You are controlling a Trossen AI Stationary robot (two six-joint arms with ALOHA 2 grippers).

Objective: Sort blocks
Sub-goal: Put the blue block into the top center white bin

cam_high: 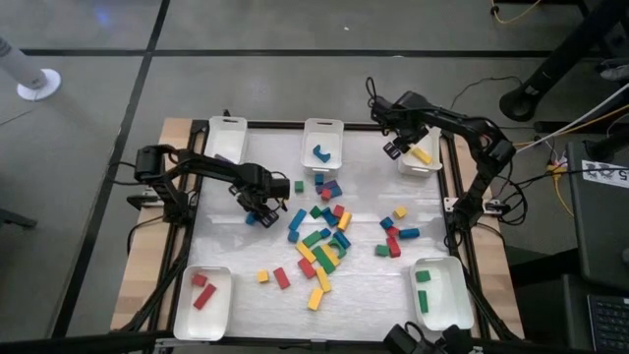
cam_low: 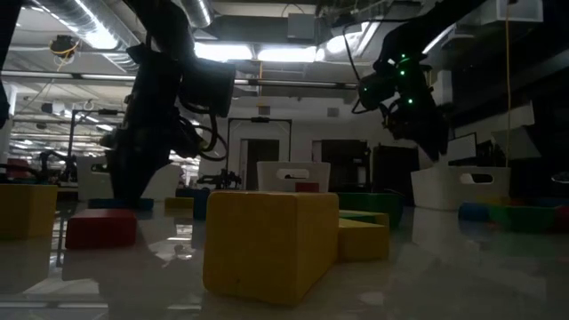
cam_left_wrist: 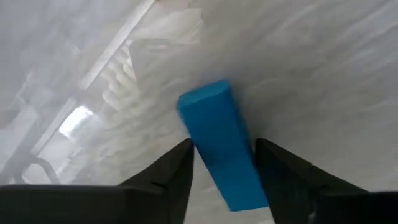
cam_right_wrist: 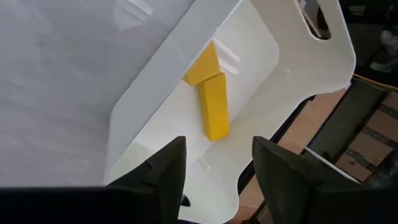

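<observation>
Closest to the low camera sat a big yellow block [cam_low: 271, 242] on the counter [cam_high: 246, 256], with a red block [cam_low: 101, 228] off to one side behind it.

Further back, the left end effector [cam_left_wrist: 224, 163] was down at the counter with a blue bar [cam_left_wrist: 221, 149] between its fingers [cam_left_wrist: 177, 171]. Both fingers sat right against the bar's sides, though I could not tell whether they were truly clamped on it. From above, that left end effector [cam_high: 259, 208] was on the left part of the counter, and the main scatter of blocks [cam_high: 322, 239], red, blue, green and yellow, lay beside it toward the counter's middle.

Over at the far right corner, the right end effector [cam_right_wrist: 214, 163] hung above a white tray [cam_right_wrist: 292, 74] with its fingers apart and nothing between them. Just beyond its fingertips, inside that tray, lay two yellow blocks [cam_right_wrist: 211, 102], touching each other. From above, the right end effector [cam_high: 398, 146] was at the tray's inner edge.

Four more trays stood around the counter's edges: one far tray [cam_high: 322, 131] holding a blue piece [cam_high: 321, 152], an empty-looking far-left tray [cam_high: 226, 133] behind the left end effector, a near-left tray [cam_high: 187, 315] with two red blocks [cam_high: 202, 290], and a near-right tray [cam_high: 454, 295] with two green blocks [cam_high: 423, 291].
</observation>
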